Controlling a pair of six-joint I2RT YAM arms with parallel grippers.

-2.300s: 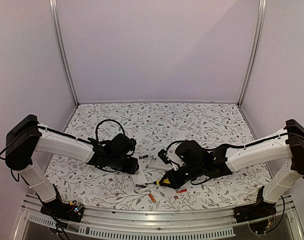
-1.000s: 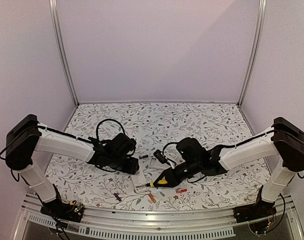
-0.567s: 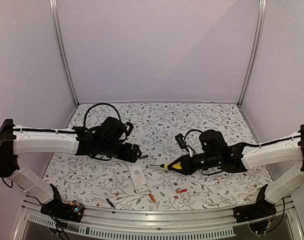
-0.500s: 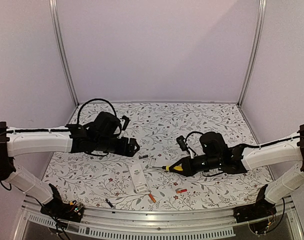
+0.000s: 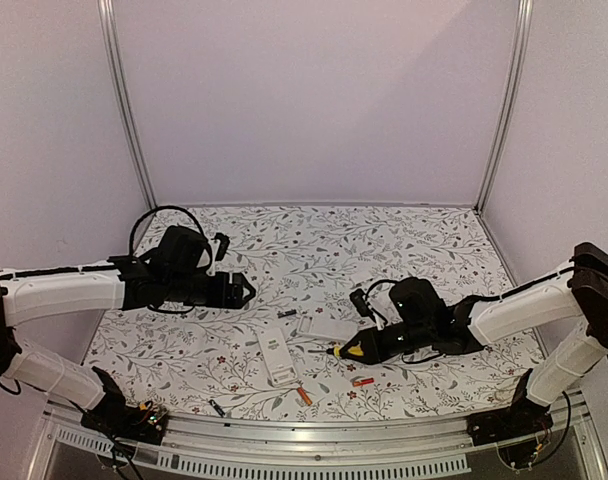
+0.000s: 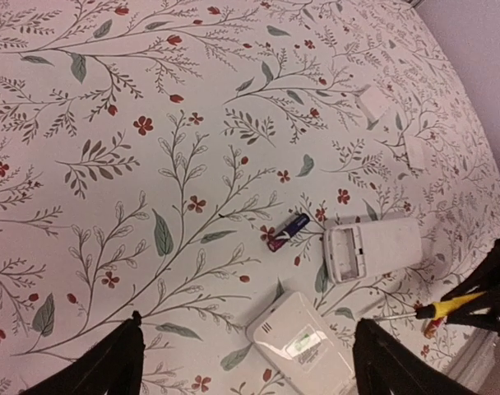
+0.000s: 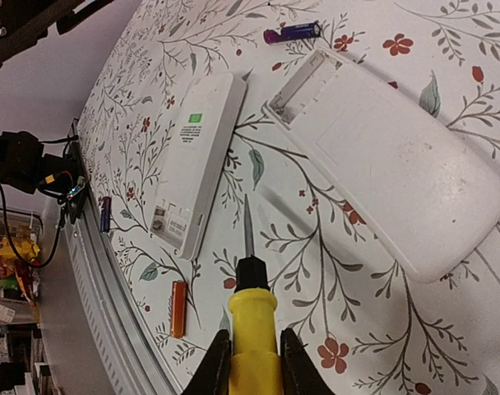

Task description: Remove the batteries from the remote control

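Note:
Two white remotes lie mid-table. The face-down one (image 5: 276,358) (image 7: 190,160) (image 6: 303,346) carries a label. The other one (image 5: 329,328) (image 7: 390,164) (image 6: 372,247) shows an empty battery compartment. Loose batteries: a dark one (image 5: 287,314) (image 6: 288,231) (image 7: 291,33) beside the open remote, an orange one (image 5: 304,396) (image 7: 178,309), a red one (image 5: 363,381), and a dark one (image 5: 216,407) (image 7: 105,214) near the front rail. My left gripper (image 5: 241,290) (image 6: 247,329) hangs open and empty, left of the remotes. My right gripper (image 5: 369,345) (image 7: 254,339) is shut on the yellow-handled screwdriver (image 7: 252,321), whose tip lies between the remotes.
Two small white pieces (image 6: 372,103) (image 6: 414,152) lie farther back on the floral tablecloth (image 5: 314,250). A metal rail (image 5: 314,440) runs along the near table edge. Cables loop off both wrists.
My left gripper has opened and pulled back up and to the left, away from the labelled remote. My right gripper has shifted with the screwdriver, leaving the second remote uncovered.

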